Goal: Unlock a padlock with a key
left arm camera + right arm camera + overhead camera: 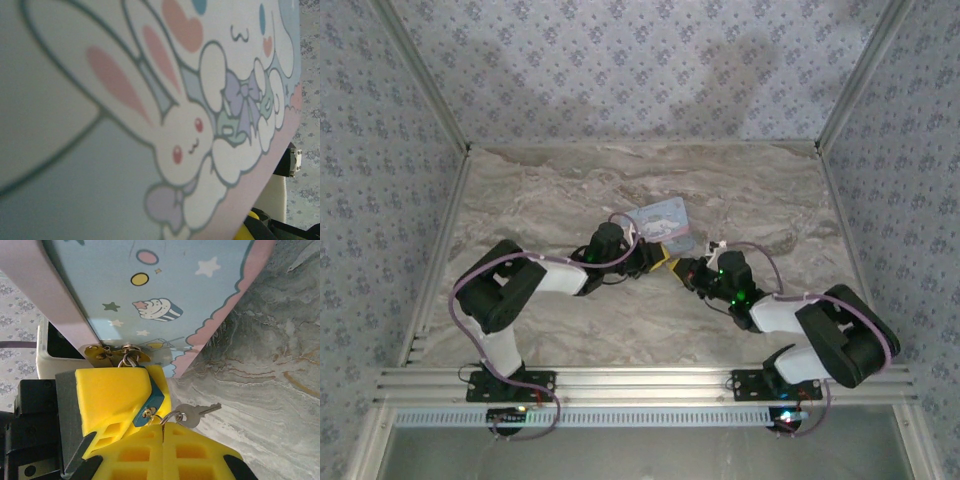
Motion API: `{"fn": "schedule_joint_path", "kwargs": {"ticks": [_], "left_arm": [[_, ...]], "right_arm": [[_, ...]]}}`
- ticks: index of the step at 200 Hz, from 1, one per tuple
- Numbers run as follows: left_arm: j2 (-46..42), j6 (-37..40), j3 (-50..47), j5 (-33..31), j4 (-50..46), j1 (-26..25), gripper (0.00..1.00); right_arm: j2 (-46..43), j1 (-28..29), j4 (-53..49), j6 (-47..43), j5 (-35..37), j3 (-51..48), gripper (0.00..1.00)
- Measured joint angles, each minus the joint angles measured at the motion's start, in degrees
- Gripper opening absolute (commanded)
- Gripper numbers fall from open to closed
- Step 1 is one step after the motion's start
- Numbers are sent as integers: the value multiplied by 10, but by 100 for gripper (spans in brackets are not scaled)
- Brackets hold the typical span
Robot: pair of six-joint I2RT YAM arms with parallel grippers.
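Right jaws (pixel 162 432) are pinching shut on the key ring (pixel 168 416), a key (pixel 200 411) dangling free beside them. Left jaws (pixel 142 404) are clamping the padlock (pixel 159 397), which is hanging on the tin's (pixel 190 300) hasp (pixel 112 352). Insertion seems to be underway; turning and shackle release are remaining.

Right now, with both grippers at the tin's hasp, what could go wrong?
1. The right gripper is shut on the key ring, with no key blade visibly held. The loose key dangles and could snag.
2. The left gripper pinches the padlock hanging from the hasp of the tin. Twisting could drag it.
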Motion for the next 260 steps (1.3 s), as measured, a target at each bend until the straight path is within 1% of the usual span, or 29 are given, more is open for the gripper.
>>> {"fn": "schedule_joint_path", "kwargs": {"ticks": [39,87,138,154,177,199,237,260], "left_arm": [[0,0,0,-14,-2,0,0],[1,0,0,-45,-6,0,0],[2,-1,0,-54,-3,0,0],[2,-1,0,-56,-3,0,0],[2,0,0,-51,-12,3,0],[1,5,0,-24,-19,3,0],[-9,16,3,5,-45,10,0],[-9,22,12,8,-62,15,0]], "right_arm": [[37,0,46,28,2,2,0],[95,3,109,68,8,12,0],[105,4,122,82,13,16,0],[105,4,118,81,13,18,7],[96,5,92,72,12,21,18],[66,8,53,54,5,21,27],[-32,9,-70,7,-1,20,30],[-111,9,-202,-43,11,38,34]]}}
